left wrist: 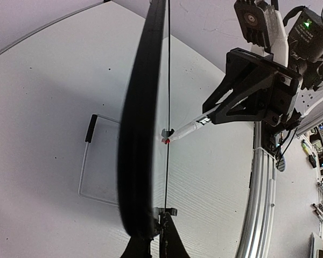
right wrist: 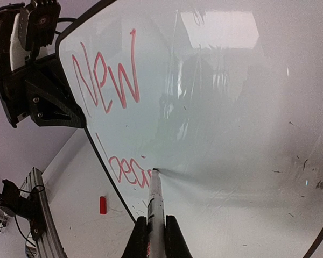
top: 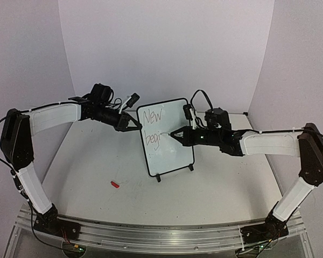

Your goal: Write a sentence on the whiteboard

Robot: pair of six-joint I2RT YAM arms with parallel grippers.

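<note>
The whiteboard (top: pixel 172 141) stands upright on its two black feet in mid-table. My left gripper (top: pixel 135 124) is shut on its left edge; in the left wrist view that black frame (left wrist: pixel 142 134) runs edge-on up from the jaws (left wrist: pixel 160 217). My right gripper (top: pixel 175 134) is shut on a white marker (right wrist: pixel 155 199), whose tip touches the board. The sentence reads "New" (right wrist: pixel 105 70) in red, with "begi" (right wrist: pixel 126 172) below it, ending at the marker tip.
A small red marker cap (top: pixel 115 184) lies on the table left of the board, also seen in the right wrist view as the cap (right wrist: pixel 103 205). A metal rail (top: pixel 151 236) runs along the near table edge. Pale walls enclose the back and sides.
</note>
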